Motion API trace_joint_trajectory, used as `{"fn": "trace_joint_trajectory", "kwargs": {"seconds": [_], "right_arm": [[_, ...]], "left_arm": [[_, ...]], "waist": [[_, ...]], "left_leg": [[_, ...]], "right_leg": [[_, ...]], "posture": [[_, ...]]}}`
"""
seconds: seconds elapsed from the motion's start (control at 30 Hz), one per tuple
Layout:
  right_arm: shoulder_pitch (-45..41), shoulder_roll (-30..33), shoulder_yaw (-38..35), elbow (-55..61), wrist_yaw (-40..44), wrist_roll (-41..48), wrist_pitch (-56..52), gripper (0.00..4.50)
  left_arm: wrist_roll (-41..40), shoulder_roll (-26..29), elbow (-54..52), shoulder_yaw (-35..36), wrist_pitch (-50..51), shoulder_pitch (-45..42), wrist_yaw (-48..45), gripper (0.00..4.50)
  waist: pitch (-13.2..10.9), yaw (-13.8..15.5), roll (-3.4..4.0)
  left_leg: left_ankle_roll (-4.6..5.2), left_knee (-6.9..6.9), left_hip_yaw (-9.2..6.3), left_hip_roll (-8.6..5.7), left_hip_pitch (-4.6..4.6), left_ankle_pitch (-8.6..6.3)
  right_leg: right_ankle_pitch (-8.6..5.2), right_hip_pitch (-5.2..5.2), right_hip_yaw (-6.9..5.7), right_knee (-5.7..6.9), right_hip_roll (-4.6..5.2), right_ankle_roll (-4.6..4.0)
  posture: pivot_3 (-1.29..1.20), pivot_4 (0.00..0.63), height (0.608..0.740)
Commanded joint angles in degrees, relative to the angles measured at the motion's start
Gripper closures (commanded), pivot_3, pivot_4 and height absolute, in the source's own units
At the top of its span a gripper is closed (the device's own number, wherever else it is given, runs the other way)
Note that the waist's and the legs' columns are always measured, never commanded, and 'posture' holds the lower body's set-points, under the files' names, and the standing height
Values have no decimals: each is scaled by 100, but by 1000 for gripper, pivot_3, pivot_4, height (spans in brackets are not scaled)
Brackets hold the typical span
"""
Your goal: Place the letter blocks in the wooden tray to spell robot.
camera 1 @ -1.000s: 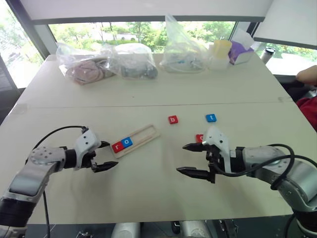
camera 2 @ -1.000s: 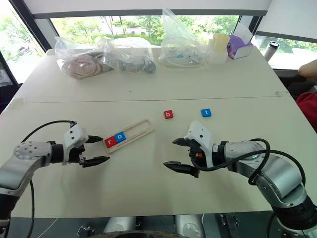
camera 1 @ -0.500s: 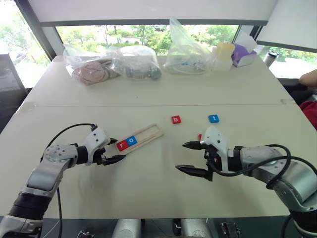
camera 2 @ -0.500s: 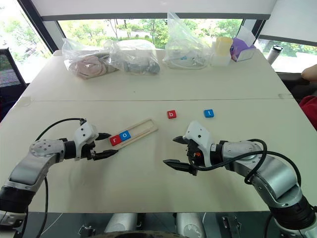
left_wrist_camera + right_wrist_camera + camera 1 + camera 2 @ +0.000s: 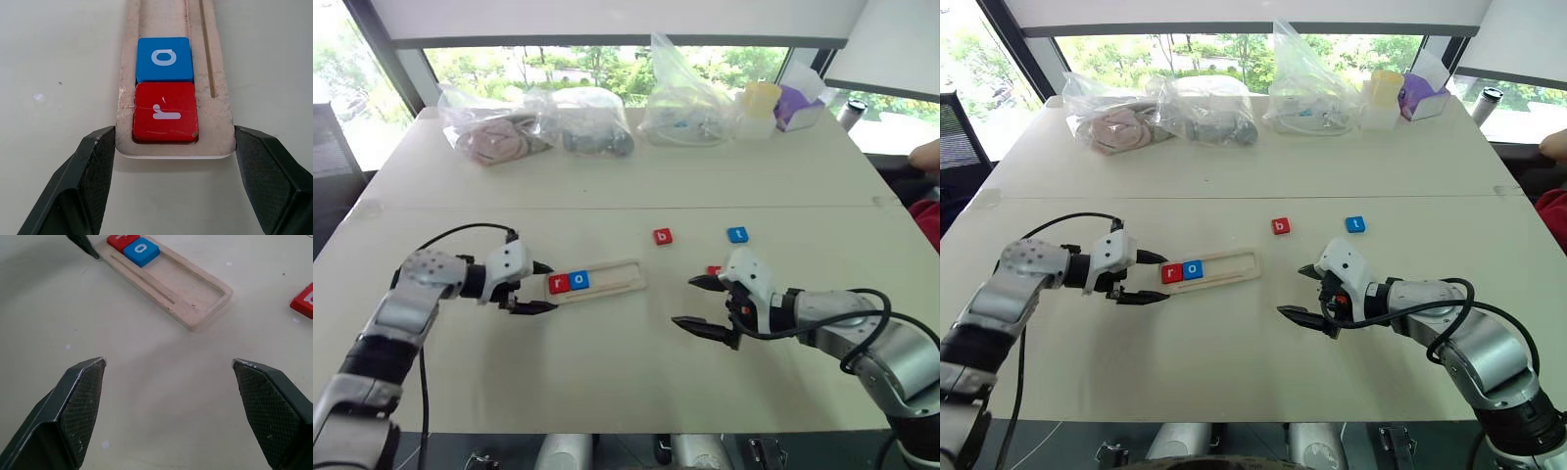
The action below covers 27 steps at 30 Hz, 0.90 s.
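Your pale bench (image 5: 607, 362) carries the wooden tray (image 5: 617, 279) near its middle, a red b block (image 5: 662, 236) and blue t block (image 5: 737, 235) beside it, and plastic bags (image 5: 533, 122) along the far edge.

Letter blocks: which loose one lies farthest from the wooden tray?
The blue t block; the red b block sits nearer the tray.
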<state>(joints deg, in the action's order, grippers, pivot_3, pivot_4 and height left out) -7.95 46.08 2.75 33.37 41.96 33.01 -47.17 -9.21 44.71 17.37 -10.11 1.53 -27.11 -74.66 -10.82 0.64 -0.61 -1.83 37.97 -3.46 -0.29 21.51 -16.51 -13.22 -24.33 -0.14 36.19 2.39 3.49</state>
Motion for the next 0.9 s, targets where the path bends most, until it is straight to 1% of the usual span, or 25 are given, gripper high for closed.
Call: {"fn": "trace_joint_trajectory", "kwargs": {"seconds": [0.03,0.23,0.33,0.4,0.43,0.5,0.57,0.63,0.7,0.77,0.87,0.9], "right_arm": [[-16,-79,-134,121,-151,-68,75,247],[-37,-210,-106,171,-424,-125,-65,247],[-85,-314,-56,223,-536,-76,-198,247],[-113,-379,-23,226,-635,-114,-259,247],[-132,-427,-21,219,-720,-119,-343,247],[-201,-484,-30,215,-935,-68,-750,247],[-329,-551,-75,189,-1056,81,-1175,247],[-472,-689,-173,125,-1137,138,-1220,247],[-695,-886,-205,-54,-1331,-6,-1158,247],[-1096,-1161,12,-456,-1709,-457,-939,247],[-1656,-1812,136,-966,-2340,-739,-1155,247],[-1809,-2092,75,-1140,-2567,-755,-1339,247]], "left_arm": [[130,-215,548,-175,-559,-408,-369,1368],[394,-453,1232,-358,-1217,-774,-668,1368],[523,-499,1526,-458,-1368,-929,-847,1368],[567,-486,1606,-502,-1335,-969,-947,308],[556,-480,1610,-503,-1294,-969,-1001,31],[539,-483,1550,-471,-1238,-936,-1026,31],[608,-531,1477,-379,-1389,-865,-740,31],[653,-516,1329,-350,-1379,-756,-593,31],[616,-440,1185,-329,-1292,-660,-622,31],[544,-289,1028,-218,-1150,-571,-642,31],[391,-40,778,4,-825,-453,-643,31],[319,59,658,76,-644,-399,-661,31]], "waist": [[0,-4,-1],[-2,-44,-3],[-2,-38,-3],[-2,-45,-4],[-1,-54,-3],[-1,-80,-2],[-1,-112,-2],[0,-119,0],[1,-123,1],[1,-142,0],[1,-181,-1],[1,-191,-1]], "left_leg": [[0,0,0,0,0,0],[3,0,0,2,0,-2],[3,0,-2,3,-1,-2],[3,1,-2,3,-1,-2],[3,1,-1,3,-1,-2],[4,1,0,3,-2,-2],[5,0,-2,3,-1,-3],[5,0,-2,5,-2,-3],[5,1,-2,6,-4,-2],[6,3,-2,6,-9,-2],[5,5,3,7,-12,-1],[6,5,2,12,-12,-1]], "right_leg": [[1,0,0,0,0,1],[11,0,1,0,-4,12],[9,0,1,2,-7,9],[7,0,1,2,-7,9],[7,0,1,2,-7,9],[9,0,2,2,-6,9],[10,0,2,2,-5,11],[11,0,2,2,-3,11],[13,2,3,5,-2,14],[10,5,3,6,-2,14],[7,4,6,6,-8,17],[12,2,5,7,-13,10]], "posture": [[0,150,740],[0,150,740],[0,150,740],[0,150,740],[0,150,740],[0,150,740],[0,150,740],[0,150,740],[0,150,740],[0,150,740],[0,150,740],[0,150,740]]}}
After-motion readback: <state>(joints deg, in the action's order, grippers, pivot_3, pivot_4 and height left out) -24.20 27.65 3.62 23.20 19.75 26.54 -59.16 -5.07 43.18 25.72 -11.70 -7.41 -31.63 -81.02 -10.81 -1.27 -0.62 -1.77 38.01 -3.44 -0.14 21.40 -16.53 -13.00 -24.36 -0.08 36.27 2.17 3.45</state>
